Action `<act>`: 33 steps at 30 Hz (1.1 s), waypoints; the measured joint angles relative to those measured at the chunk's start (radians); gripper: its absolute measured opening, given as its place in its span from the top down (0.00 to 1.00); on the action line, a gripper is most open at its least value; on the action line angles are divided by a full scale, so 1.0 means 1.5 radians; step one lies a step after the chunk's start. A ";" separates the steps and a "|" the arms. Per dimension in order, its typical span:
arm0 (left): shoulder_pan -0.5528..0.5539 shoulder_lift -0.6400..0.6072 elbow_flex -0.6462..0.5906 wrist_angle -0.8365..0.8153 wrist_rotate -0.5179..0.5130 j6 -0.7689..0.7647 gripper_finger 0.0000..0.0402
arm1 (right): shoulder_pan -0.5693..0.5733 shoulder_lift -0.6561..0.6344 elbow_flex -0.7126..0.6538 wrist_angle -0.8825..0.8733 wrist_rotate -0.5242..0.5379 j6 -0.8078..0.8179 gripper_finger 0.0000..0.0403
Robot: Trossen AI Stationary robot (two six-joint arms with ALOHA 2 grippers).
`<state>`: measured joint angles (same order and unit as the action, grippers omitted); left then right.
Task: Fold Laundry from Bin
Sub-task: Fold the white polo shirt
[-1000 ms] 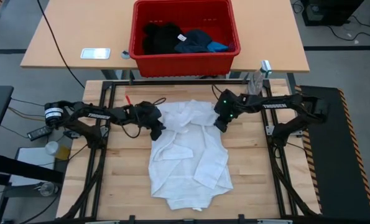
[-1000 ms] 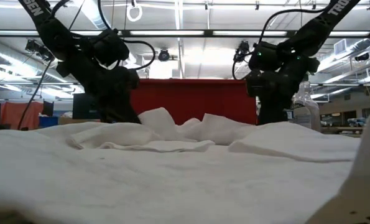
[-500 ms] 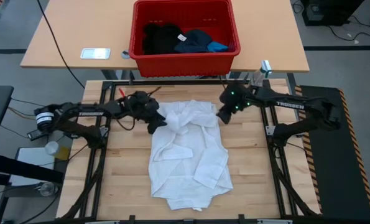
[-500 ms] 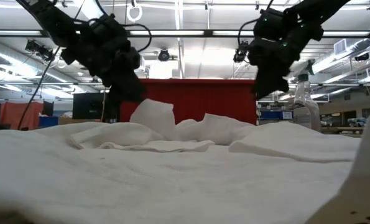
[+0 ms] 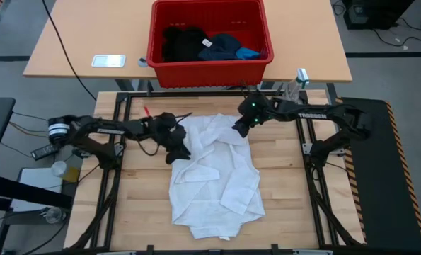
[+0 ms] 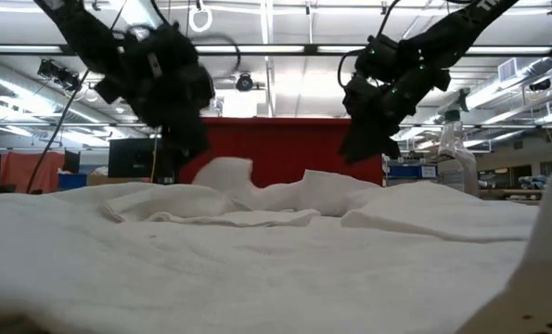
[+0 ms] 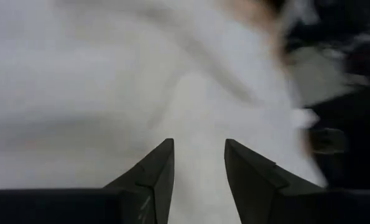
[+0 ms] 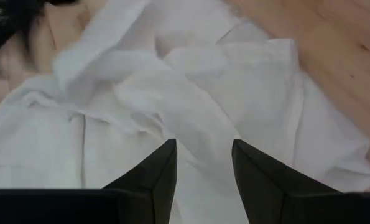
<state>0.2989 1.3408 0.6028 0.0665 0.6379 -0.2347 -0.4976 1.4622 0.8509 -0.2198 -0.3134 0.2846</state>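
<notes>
White garment (image 5: 216,177) is lying crumpled and spread on the wooden desk (image 5: 288,205), running from the far edge toward the near edge. Left claw (image 5: 178,151) is hovering over the garment's left upper edge; the wrist view is showing its two fingers (image 7: 158,171) apart with a narrow gap, nothing between them, white cloth just beyond. Right claw (image 5: 240,127) is hanging above the garment's upper right corner, fingers (image 8: 160,171) also parted narrowly, empty, cloth folds below them. In the low view both claws, left (image 6: 194,148) and right (image 6: 354,148), are sitting raised off the cloth (image 6: 257,250), not touching it. Red bin (image 5: 210,67) is standing on a second desk (image 5: 76,42) beyond the work desk, well apart from both claws. Inside it a black garment (image 5: 182,42), a dark navy one (image 5: 223,46) with a white tag and a small bright blue one (image 5: 250,52) are lying bunched together.
</notes>
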 joint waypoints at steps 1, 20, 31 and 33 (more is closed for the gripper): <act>0.000 -0.017 0.005 -0.014 0.004 0.010 0.65 | 0.000 -0.004 0.000 -0.003 0.000 -0.004 0.60; 0.098 -0.012 0.011 -0.045 -0.260 -0.240 0.65 | -0.031 0.163 0.080 0.077 0.093 -0.092 0.57; 0.093 -0.014 0.011 -0.012 -0.260 -0.269 0.65 | -0.073 0.280 0.190 0.085 0.084 -0.152 0.56; 0.093 -0.014 0.011 -0.008 -0.260 -0.267 0.65 | -0.086 0.294 0.203 0.080 0.051 -0.129 0.56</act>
<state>0.4389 1.3193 0.6197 0.0552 0.2481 -0.6352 -0.6262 1.9031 1.1552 -0.1004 -0.2368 0.0909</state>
